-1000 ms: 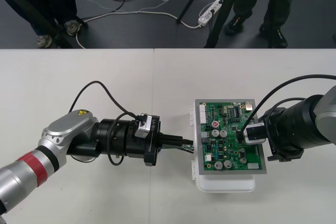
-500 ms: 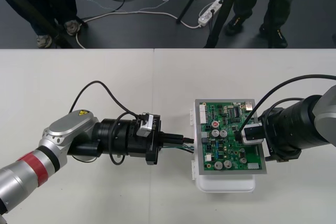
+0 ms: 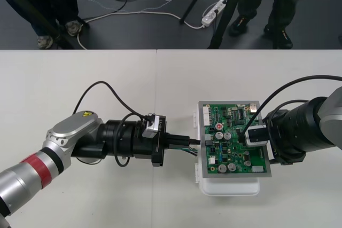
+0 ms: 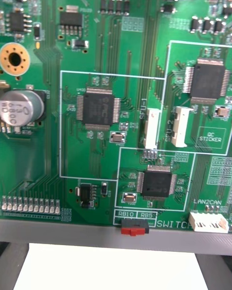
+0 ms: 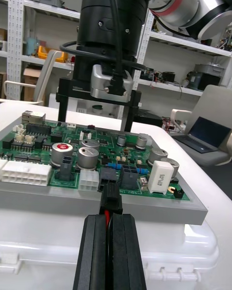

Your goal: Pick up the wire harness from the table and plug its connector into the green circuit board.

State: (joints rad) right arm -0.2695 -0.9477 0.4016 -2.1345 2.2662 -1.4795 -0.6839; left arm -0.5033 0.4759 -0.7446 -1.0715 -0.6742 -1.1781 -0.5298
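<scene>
The circuit board [image 3: 233, 138] sits on its base [image 3: 228, 187], beside the right jaws. The plug [image 5: 110, 200] is just ahead of the left jaws, at the board's edge.

The left arm [image 3: 59, 150] is a silver link with a red ring [image 3: 35, 166] and a yellow warning sticker [image 3: 80, 116] on its rounded cap, then a ribbed black barrel. A thin black cable [image 3: 99, 86] loops to a small silver camera block [image 3: 154, 124]. The left pincer [image 3: 195, 143] has two flat black fingers [image 5: 96, 251]. The right arm [image 3: 304, 129] is also black-barrelled and silver behind, with black cables arching over it. The right pincer [image 5: 94, 118] has a black frame under a silver camera box [image 5: 111, 84].
</scene>
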